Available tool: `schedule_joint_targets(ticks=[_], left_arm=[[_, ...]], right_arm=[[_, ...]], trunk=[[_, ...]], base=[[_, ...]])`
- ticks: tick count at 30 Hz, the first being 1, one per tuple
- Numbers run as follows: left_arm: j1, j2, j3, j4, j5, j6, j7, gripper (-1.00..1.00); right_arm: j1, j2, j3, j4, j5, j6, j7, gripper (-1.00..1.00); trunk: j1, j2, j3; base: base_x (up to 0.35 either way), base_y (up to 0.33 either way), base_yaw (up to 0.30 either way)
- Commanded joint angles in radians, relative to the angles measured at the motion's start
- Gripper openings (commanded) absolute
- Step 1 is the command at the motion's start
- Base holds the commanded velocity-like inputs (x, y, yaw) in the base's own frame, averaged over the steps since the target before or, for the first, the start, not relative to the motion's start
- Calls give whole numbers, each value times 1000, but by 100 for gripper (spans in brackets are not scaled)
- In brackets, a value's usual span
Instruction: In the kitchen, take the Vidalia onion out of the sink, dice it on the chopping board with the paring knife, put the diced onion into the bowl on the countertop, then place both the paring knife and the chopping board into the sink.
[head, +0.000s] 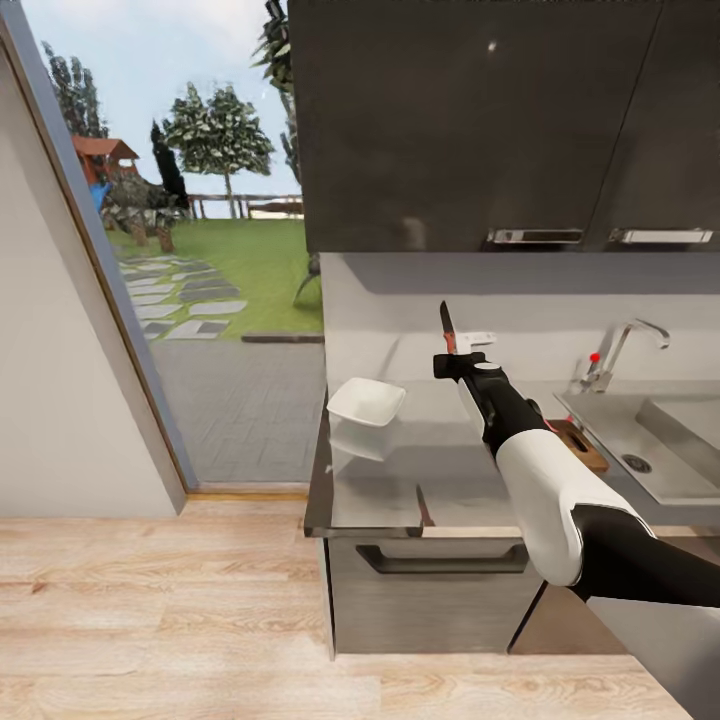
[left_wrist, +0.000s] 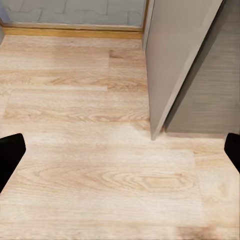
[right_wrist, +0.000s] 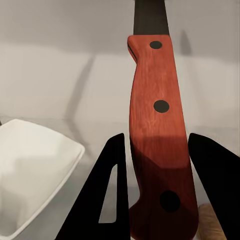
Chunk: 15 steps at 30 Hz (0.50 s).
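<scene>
**A:** What's the right claw doing?

**B:** It's clamped on the paring knife, raised above the table. In the head view the dark blade points up, in front of the pale backsplash. From the right wrist, the handle is red-orange wood with three dark rivets, pinched between the two black fingers.

**A:** And the bowl?

**B:** The bowl is white, squarish with rounded corners and flared sides. It sits on the table near its left end, well apart from the sink.

**A:** Chopping board?

**B:** A brown corner of the chopping board shows past the right forearm, lying on the table just beside the sink's drainboard. The rest is hidden by the arm.

**A:** The sink itself?

**B:** Grey basin, round drain, chrome faucet with a small red knob.

**A:** Left claw?

**B:** Its black fingertips sit far apart at the frame edges over the light wood floor, spread wide with nothing between them.
</scene>
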<state>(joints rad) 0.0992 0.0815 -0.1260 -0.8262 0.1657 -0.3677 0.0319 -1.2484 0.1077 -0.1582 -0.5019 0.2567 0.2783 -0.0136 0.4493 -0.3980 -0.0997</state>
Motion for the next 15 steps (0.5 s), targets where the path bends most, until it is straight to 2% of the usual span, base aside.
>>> schedule_joint_targets(ticks=[1, 12, 14, 15], left_arm=[[0, 1, -6, 3, 10, -2, 3, 100], [1, -14, -6, 119, 9, -11, 2, 100], [1, -16, -6, 135, 9, -11, 1, 100], [1, -18, -6, 142, 9, -11, 1, 100]], right_arm=[[-1, 1, -6, -1, 10, 5, 1, -100], [0, -5, -7, 13, 12, -4, 3, -100], [0, -6, -7, 21, 27, -7, -21, -100], [0, -5, -6, 23, 49, -7, -45, -100]], trunk=[[1, -2, -1], [1, -2, 0], [1, -2, 0], [1, -2, 0]], base=[[0, 0, 0], [0, 0, 0], [0, 0, 0], [0, 0, 0]])
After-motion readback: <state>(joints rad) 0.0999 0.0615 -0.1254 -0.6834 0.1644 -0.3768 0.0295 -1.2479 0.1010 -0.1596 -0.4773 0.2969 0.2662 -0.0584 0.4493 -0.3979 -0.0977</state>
